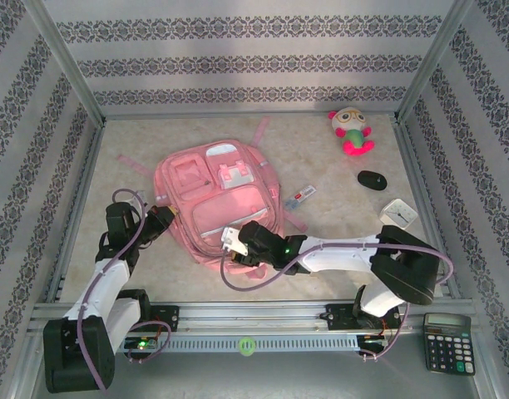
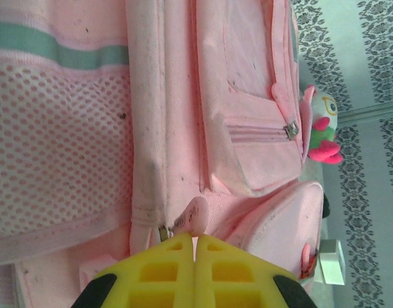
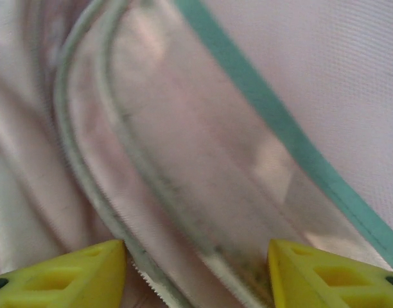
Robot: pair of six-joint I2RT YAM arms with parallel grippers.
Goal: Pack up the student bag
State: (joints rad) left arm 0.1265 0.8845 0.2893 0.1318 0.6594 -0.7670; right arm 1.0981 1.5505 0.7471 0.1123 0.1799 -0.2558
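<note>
On the table [image 1: 338, 166], student bag [image 1: 213, 199] lies front-up, lengthwise near-to-far.

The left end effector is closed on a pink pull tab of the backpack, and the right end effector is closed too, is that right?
Not quite. The left end effector is closed on the pink pull tab of the backpack, but the right end effector is open: the right wrist view shows its fingers standing wide apart over the zip.

Both arms [image 1: 101, 291] are white and black, with purple cables [image 1: 224, 274] and yellow fingers [image 2: 164, 273].
</note>
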